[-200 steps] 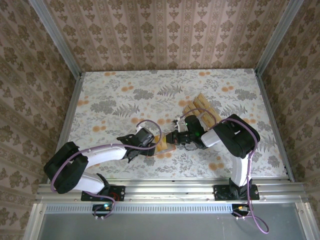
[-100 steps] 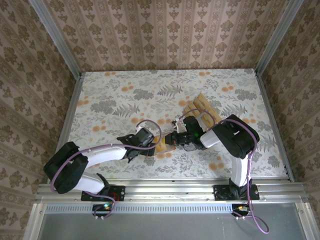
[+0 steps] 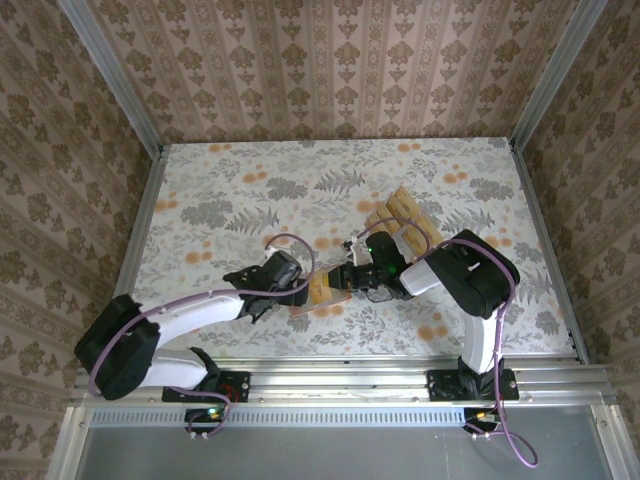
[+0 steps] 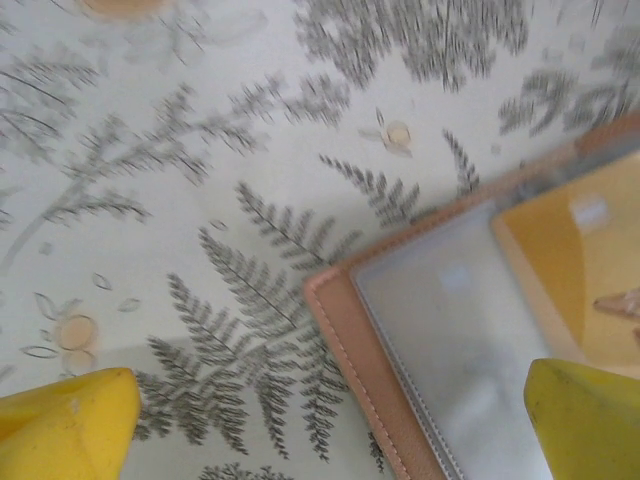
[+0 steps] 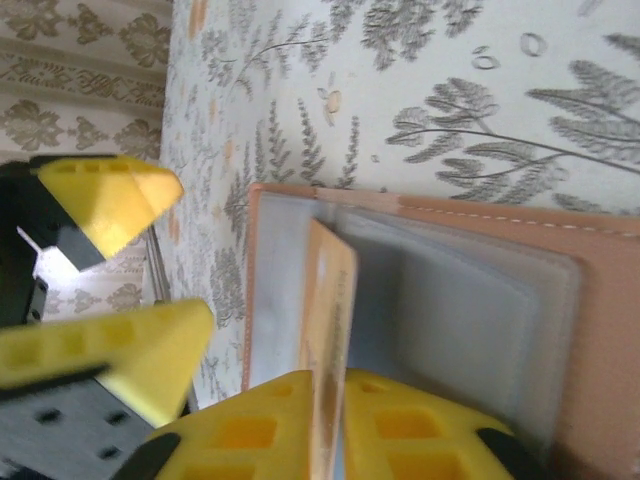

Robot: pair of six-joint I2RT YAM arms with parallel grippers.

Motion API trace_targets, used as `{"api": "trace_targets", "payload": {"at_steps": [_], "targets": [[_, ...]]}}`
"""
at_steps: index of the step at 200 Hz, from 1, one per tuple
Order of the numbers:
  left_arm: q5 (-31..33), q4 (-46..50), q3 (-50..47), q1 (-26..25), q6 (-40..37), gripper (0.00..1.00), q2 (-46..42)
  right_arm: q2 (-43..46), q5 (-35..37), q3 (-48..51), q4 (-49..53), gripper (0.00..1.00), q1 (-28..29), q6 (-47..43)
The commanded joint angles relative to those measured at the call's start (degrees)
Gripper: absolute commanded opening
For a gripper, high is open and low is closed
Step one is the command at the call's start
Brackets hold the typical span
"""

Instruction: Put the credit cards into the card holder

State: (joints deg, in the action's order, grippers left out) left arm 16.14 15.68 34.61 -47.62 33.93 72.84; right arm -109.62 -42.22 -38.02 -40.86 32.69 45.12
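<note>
Our right tool [image 5: 325, 440] pinches one card [image 5: 332, 300] on edge over the grey slots of the open holder [image 5: 480, 320], which lies on the worktop [image 3: 230, 190] near its front. Our left tool [image 4: 330, 420] gapes wide, straddling the holder's corner. Spare cards [image 3: 402, 215] lie fanned beyond the right tool.

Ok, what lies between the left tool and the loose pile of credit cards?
In the top external view, the open card holder and the right tool lie between the left tool and the credit cards.

White-and-black arms [image 3: 200, 305], purple cables [image 3: 288, 236], yellow fingers [image 4: 70, 420]
</note>
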Motion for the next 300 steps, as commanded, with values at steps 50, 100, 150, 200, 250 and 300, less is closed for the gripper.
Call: {"api": "trace_targets", "payload": {"at_steps": [50, 100, 150, 200, 250, 300], "targets": [[0.8, 7.2, -2.4, 3.2, 4.9, 1.00, -7.4, 0.6, 5.7, 0.6, 9.5, 0.39, 0.4, -1.2], [0.3, 7.0, -5.5, 3.3, 6.5, 1.00, -7.6, 4.5, 8.3, -0.5, 16.3, 0.58, 0.4, -4.4], [0.2, 6.0, -7.2, 3.3, 7.5, 1.00, -6.2, 7.6, 11.4, -3.8, 25.2, 0.62, 0.9, -8.2], [0.7, 5.7, -7.6, 3.4, 8.2, 1.00, -4.0, 6.6, 12.2, -6.2, 28.6, 0.63, 2.4, -9.8], [0.3, 4.2, -6.5, 3.6, 7.3, 1.00, -0.9, 6.6, 15.6, -8.6, 33.8, 0.62, 4.5, -12.1], [-0.3, 2.1, -5.5, 3.6, 6.7, 1.00, 2.1, 5.7, 16.0, -10.5, 35.5, 0.62, 6.3, -12.5]]}}
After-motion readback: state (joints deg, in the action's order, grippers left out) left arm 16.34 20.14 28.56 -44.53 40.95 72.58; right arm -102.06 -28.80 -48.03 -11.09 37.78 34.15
